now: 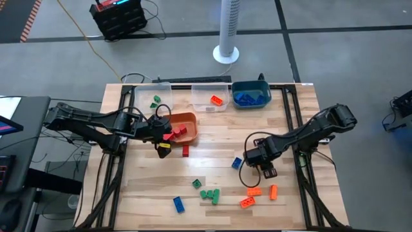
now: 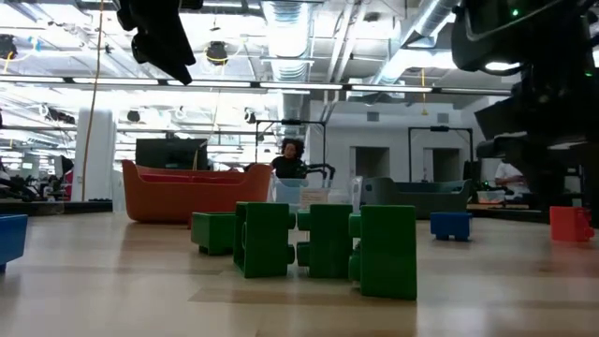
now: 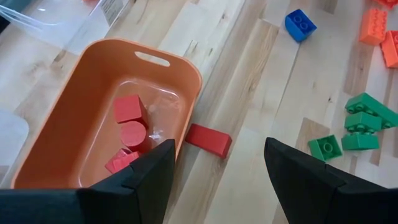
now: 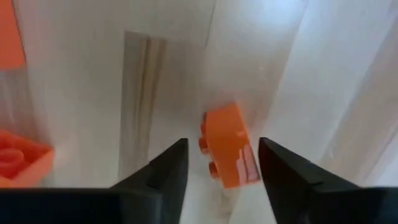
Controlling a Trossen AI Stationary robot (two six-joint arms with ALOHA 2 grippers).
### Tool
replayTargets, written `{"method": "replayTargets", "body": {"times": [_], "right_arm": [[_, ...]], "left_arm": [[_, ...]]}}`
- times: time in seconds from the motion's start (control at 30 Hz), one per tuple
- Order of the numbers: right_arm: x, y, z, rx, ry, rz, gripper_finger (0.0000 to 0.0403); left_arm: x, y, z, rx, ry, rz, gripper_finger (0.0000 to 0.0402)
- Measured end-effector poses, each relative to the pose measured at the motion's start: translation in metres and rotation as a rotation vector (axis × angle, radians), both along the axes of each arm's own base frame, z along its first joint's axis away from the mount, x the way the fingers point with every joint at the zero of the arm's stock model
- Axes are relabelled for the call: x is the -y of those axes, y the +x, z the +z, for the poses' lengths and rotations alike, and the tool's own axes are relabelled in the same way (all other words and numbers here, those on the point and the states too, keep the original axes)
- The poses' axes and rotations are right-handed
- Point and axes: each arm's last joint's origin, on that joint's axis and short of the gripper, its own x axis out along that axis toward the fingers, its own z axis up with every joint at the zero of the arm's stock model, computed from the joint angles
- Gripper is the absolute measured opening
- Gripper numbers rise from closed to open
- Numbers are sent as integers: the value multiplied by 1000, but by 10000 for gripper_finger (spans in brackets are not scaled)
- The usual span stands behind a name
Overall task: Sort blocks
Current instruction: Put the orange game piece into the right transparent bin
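My left gripper is open and empty, above the near left corner of the orange bin, which holds several red blocks. One red block lies flat on the table beside that bin. My right gripper is open and low over the table. An orange block lies on the wood between its fingers, apart from them. More orange blocks lie on the table just in front of the right gripper.
At the far edge stand a clear bin with two green blocks, a clear bin with an orange block and a teal bin with blue blocks. Loose green blocks and blue blocks lie near the front.
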Motion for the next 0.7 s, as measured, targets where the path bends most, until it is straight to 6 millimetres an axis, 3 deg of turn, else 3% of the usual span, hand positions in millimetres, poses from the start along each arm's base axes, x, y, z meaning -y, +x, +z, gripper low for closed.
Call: {"method": "replayTargets", "body": {"times": [0.23, 0.37, 0.47, 0.7], "right_arm": [[10, 8, 3, 33, 18, -6, 75], [27, 23, 17, 86, 26, -45, 41], [50, 40, 37, 171, 26, -62, 40], [128, 73, 97, 489, -59, -139, 46]], "left_arm": [[0, 0, 0, 0, 1, 0, 239], [0, 0, 0, -2, -3, 5, 239], [0, 0, 0, 0, -11, 14, 239], [0, 0, 0, 2, -19, 24, 239]]}}
